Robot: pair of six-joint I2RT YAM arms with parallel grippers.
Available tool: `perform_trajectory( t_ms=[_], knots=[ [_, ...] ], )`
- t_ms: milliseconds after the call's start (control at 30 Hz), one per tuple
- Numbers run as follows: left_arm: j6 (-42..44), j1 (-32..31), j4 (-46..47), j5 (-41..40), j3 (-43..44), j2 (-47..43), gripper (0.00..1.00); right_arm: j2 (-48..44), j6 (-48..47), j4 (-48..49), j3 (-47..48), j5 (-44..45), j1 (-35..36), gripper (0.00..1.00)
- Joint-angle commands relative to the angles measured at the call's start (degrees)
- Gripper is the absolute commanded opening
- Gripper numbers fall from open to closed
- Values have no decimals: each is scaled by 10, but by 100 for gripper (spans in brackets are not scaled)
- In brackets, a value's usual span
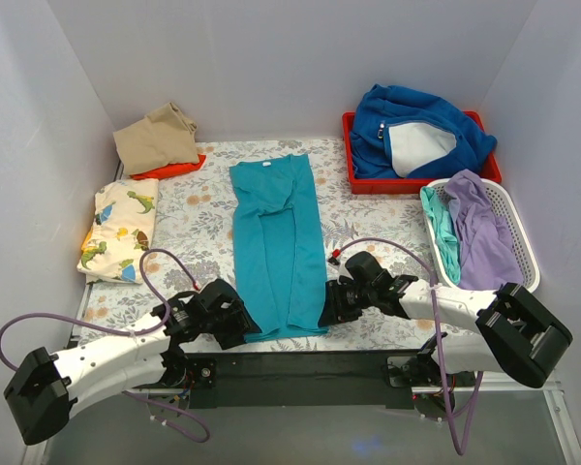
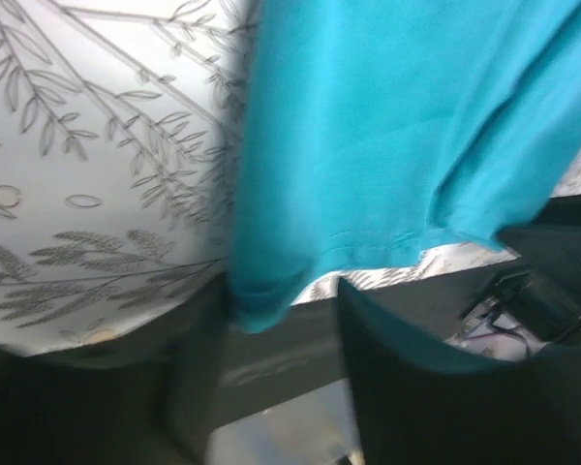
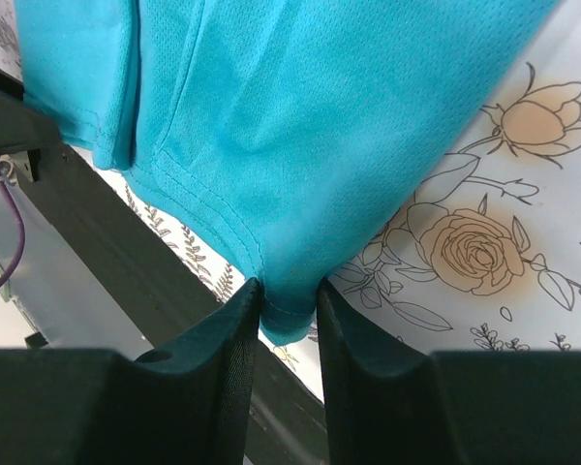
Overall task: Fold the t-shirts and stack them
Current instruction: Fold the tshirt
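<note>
pinching the near right corner of the teal shirt, the right fingers stand narrow with the stitched hem caught between them. the left fingers sit at the near left corner of the same shirt. the tip of its hem hangs in the gap between them, but that view is blurred and it cannot be told whether they grip it.

seen from above, the teal shirt lies as a long strip down the middle of the flowered surface, collar at the far end and hem at the near edge. a folded dinosaur-print shirt lies at the left edge. beyond it, a tan shirt rests on an orange one. at the far right, a red tray holds a blue fleece. just beside it, a white basket holds a lavender shirt and a mint shirt.
</note>
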Motion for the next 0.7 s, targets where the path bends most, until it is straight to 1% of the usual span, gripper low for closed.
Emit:
perform_trajectory(
  t_ms=[0, 67, 100, 133, 167, 233, 333, 400, 500, 667],
  knots=[
    [7, -4, -67, -17, -28, 17, 38, 2, -1, 19, -2, -7, 5, 35],
    [7, -4, -66, -20, -28, 14, 24, 0, -2, 19, -1, -7, 5, 35],
    [7, -4, -66, -22, -29, 14, 10, -1, -3, 19, -1, -9, 5, 35],
    [6, -4, -67, -22, -28, 13, 2, -1, -5, 19, 1, -10, 6, 34],
    [5, -4, -67, -24, -27, 14, 0, 1, -6, 19, 1, -13, 5, 34],
    [5, -4, -67, -25, -25, 16, 0, 1, -10, 19, 4, -18, 5, 33],
    [10, -4, -64, -24, -19, 17, 0, -2, -12, 16, 5, -21, 6, 26],
    [17, -4, -66, -19, -10, 16, 0, -12, -12, 5, 7, -22, 7, 23],
    [26, -4, -74, -15, 21, 3, 0, -42, -10, -16, 11, -21, 12, 20],
    [53, -4, -126, -17, 97, 0, 0, -103, -22, -43, 29, -17, 12, 19]
  ],
)
